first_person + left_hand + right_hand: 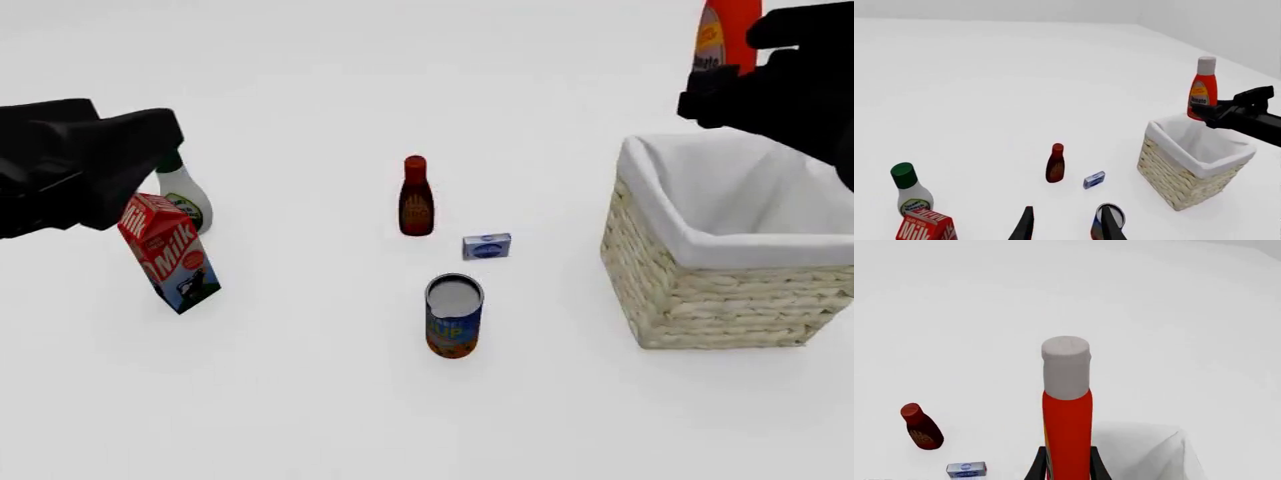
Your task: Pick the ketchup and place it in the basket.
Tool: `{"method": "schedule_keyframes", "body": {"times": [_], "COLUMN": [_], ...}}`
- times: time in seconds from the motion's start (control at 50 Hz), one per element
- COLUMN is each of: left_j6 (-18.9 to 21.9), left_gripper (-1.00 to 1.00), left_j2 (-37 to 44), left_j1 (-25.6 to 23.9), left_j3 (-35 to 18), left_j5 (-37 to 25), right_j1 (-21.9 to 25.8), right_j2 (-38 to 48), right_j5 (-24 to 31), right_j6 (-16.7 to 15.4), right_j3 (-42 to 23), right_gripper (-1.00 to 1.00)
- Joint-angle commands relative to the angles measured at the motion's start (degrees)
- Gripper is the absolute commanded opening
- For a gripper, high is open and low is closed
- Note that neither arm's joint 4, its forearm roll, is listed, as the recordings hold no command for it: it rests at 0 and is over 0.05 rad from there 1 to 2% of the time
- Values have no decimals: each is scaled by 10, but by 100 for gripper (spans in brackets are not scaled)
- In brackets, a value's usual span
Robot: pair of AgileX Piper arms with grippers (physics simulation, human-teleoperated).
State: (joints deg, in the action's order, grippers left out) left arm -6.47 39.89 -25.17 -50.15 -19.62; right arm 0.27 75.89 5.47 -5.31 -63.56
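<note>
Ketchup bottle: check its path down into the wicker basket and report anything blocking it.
Nothing visible blocks it. The red-orange ketchup squeeze bottle with the grey cap is held upright in the right gripper, above the far rim of the square woven wicker basket with white lining. What shows of the basket's inside is only white lining.

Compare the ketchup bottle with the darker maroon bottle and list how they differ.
The ketchup is bright red-orange with a white-grey cap; the maroon bottle is dark with a red cap. The ketchup is held in the air by the right gripper, above the basket; the maroon bottle stands on the table. The ketchup looks larger. Both are upright squeeze bottles.
</note>
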Motion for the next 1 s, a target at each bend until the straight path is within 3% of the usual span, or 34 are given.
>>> {"method": "schedule_keyframes", "body": {"times": [0.02, 0.44, 1.0], "left_j6": [-2, -6, -4], "left_gripper": [100, 100, 100], "left_j2": [3, 0, 12], "left_j1": [-4, -6, 4], "left_j3": [0, 9, 19], "left_j5": [4, 10, 22], "right_j1": [-20, -37, -70], "right_j2": [-4, -10, 45], "right_j5": [36, 102, 52], "right_j6": [5, 5, 15], "right_j3": [-14, -42, -18], "right_gripper": [-100, -100, -100]}}
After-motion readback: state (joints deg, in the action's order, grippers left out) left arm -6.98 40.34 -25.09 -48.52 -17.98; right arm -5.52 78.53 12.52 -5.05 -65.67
